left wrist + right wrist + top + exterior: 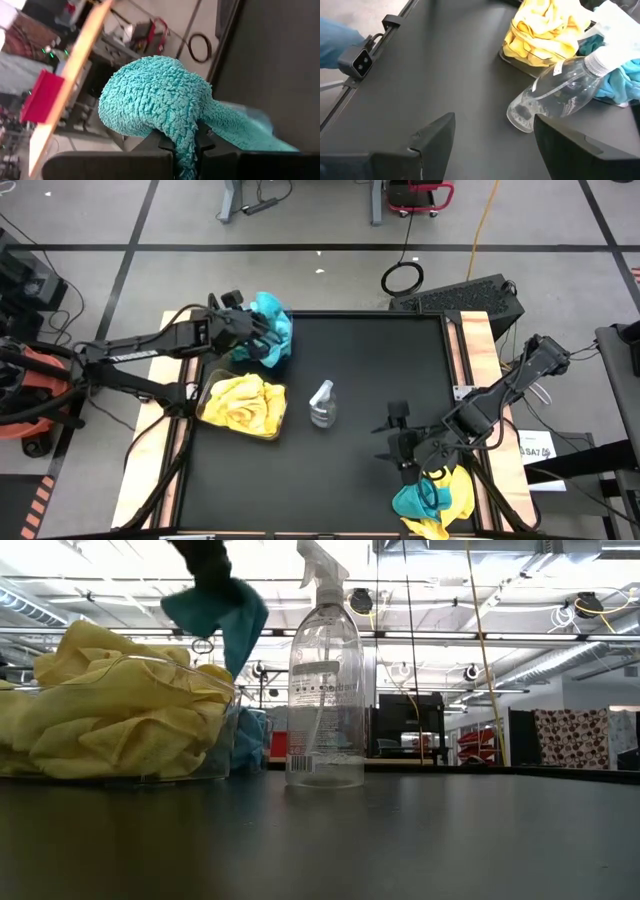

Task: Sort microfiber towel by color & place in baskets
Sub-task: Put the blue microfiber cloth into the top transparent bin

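A clear basket (pixel 240 408) heaped with yellow towels (pixel 110 715) stands at the table's left side. Behind it, at the far left corner, a second basket holds teal towels (pixel 270 345), which also show low in the low view (pixel 252 740). My left gripper (pixel 258 330) is above that basket, shut on one teal towel (pixel 225 610). A mixed pile of teal and yellow towels (pixel 432 498) lies at the near right corner. My right gripper (pixel 393 436) hovers open just beside that pile, toward the table's middle, touching nothing. My left gripper (pixel 185 150) pinches the teal towel between its two fingers on a bunched fold (pixel 184 131); how many layers, I cannot tell. The rest of the cloth bulges over the fingertips (pixel 150 95). In the low view the towel hangs slack below the gripper, its lower tip (pixel 236 662) in the air.
A clear spray bottle (pixel 322 402) stands upright in the middle of the table, between the yellow basket and my right gripper (pixel 495 140). Wooden rails (pixel 478 350) run along the left and right table edges. Bare black tabletop (pixel 370 360) lies between the bottle and the right edge.
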Tool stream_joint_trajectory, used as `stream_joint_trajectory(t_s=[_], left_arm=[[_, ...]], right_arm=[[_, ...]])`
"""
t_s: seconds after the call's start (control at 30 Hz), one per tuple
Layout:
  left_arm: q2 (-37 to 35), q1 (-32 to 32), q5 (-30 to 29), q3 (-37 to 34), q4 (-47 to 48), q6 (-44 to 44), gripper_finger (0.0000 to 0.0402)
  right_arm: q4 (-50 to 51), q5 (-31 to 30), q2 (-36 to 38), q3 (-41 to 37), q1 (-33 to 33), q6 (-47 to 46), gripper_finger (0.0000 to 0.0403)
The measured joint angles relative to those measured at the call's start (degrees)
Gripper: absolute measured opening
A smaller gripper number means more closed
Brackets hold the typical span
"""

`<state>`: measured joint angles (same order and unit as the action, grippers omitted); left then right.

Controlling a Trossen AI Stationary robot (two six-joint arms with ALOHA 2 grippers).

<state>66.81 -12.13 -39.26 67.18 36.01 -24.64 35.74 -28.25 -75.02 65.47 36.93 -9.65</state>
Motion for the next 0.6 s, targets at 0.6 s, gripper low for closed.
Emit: stream_joint_trajectory(t_s=[0.6], left_arm=[[4.6, -17.9, 19.3, -18.0, -19.9, 0.4, 0.001]], right_arm=[[-5.0, 0.0, 0.0, -2.8, 1.2, -0.8, 0.0263]])
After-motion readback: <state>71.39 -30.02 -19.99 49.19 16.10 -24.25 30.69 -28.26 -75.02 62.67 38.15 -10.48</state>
